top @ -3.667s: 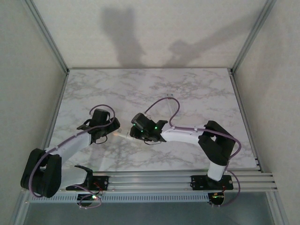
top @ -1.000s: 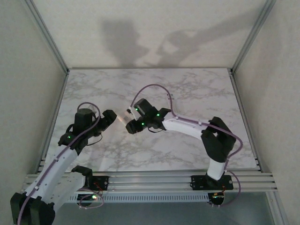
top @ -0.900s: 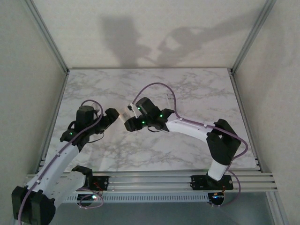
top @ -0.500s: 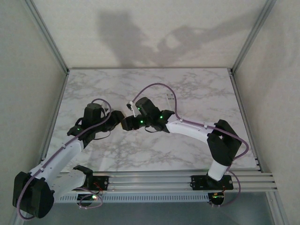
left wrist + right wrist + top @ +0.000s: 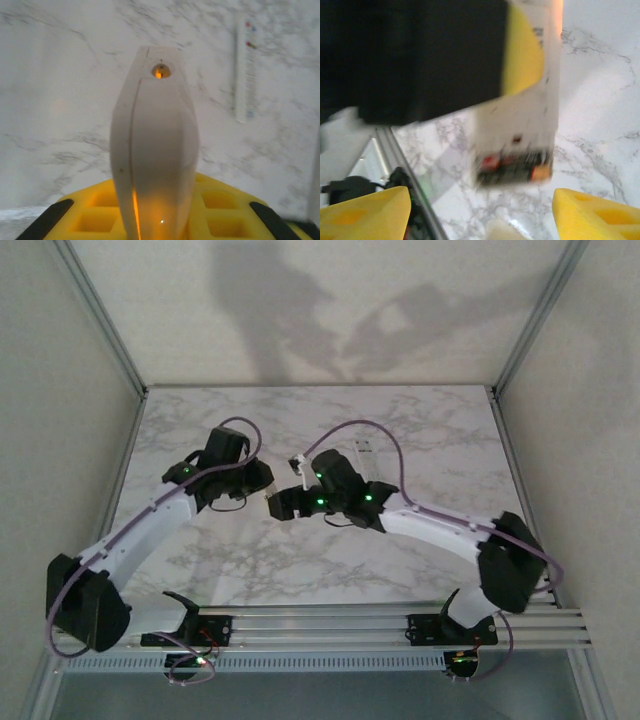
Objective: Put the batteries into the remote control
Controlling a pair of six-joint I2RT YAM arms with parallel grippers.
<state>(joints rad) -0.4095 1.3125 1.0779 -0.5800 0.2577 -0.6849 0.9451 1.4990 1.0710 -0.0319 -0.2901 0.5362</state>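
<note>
Bottom centre, left gripper (image 5: 155, 217) clamps the white plastic remote control (image 5: 155, 140), probably light, slick, best gripped across its sides; right gripper (image 5: 480, 212) gapes wide.

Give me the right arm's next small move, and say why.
Probably draw the right gripper straight back, away from the white remote. Its yellow fingers stand wide apart, touching nothing, while the left gripper is clamped on the remote's body, so the left arm seems to carry it alone.
</note>
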